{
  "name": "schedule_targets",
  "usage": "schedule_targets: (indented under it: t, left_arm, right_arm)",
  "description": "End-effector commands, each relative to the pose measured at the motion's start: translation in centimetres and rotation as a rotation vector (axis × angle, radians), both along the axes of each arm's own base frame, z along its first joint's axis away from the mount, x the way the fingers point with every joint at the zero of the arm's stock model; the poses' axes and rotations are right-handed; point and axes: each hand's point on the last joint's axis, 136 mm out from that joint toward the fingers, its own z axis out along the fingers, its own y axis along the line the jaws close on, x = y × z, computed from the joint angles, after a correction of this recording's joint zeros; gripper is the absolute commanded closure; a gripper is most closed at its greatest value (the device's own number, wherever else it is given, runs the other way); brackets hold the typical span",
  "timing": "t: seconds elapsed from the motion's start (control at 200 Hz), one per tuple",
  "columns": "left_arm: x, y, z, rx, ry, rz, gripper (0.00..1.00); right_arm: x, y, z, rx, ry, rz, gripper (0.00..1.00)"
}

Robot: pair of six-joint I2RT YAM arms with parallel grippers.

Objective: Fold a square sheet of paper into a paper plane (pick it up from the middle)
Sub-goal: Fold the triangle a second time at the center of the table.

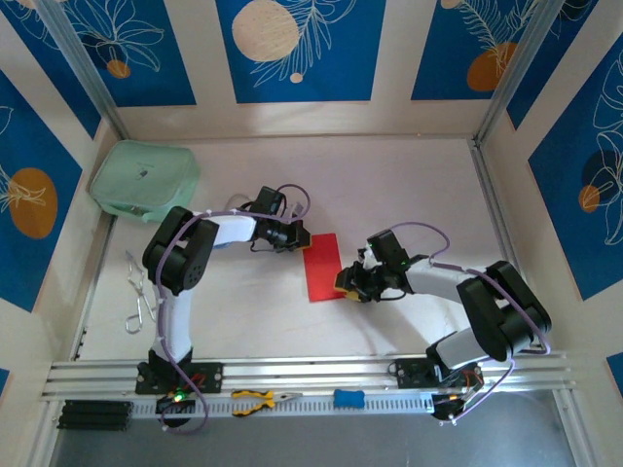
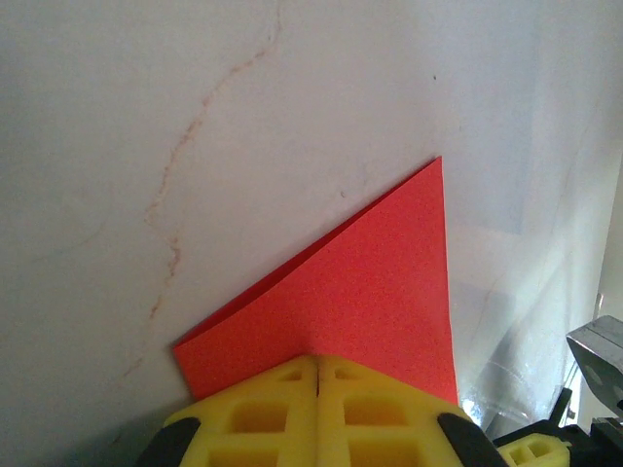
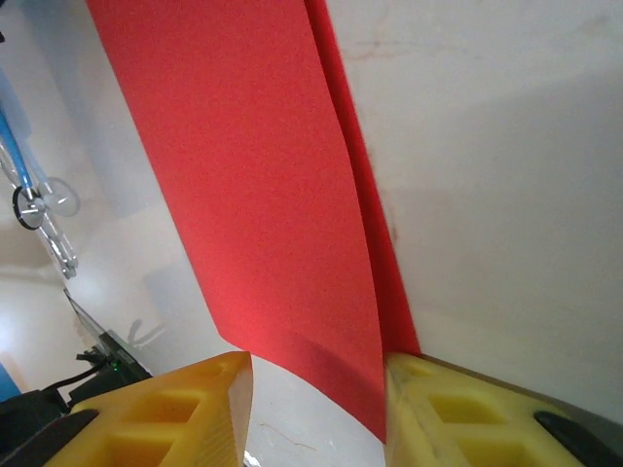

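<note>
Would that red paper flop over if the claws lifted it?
Probably floppy: the paper bows and its folded layers gape. Thin, so likely light and apt to slide if pushed. Where the left claw pinches it, it may crease.

The left gripper (image 2: 318,362) sits at the bottom edge with its two chunky yellow fingers (image 2: 263,413) pressed tight together, no gap at all. Poking out past the tips is a bright red folded sheet of paper (image 2: 375,282), running up to a sharp corner, with two layers showing along its left edge. Underneath is a white tabletop (image 2: 146,97) with a faint reddish squiggly stain (image 2: 173,209).
</note>
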Motion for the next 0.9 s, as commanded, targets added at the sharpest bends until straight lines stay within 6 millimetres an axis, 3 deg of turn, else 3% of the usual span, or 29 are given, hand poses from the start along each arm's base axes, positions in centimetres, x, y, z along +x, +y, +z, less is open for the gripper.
schedule_targets:
  t: [0.0,0.33,0.715,0.895]
  left_arm:
    - [-1.7,1.2,-2.7,0.056,0.097,0.010,0.96]
    - [-1.4,0.5,-1.8,0.018,0.078,-0.021,0.96]
    - [-1.0,-0.3,-1.4,-0.008,0.073,-0.059,0.95]
    - [-0.9,-0.7,-1.4,-0.015,0.080,-0.074,0.94]
  right_arm:
    - [0.7,1.0,1.1,0.049,-0.012,0.010,0.61]
    - [2.2,1.6,2.3,0.120,-0.062,0.038,0.60]
    - [4.5,1.7,2.3,0.202,-0.109,0.041,0.59]
    - [5.0,1.5,2.2,0.221,-0.115,0.063,0.68]
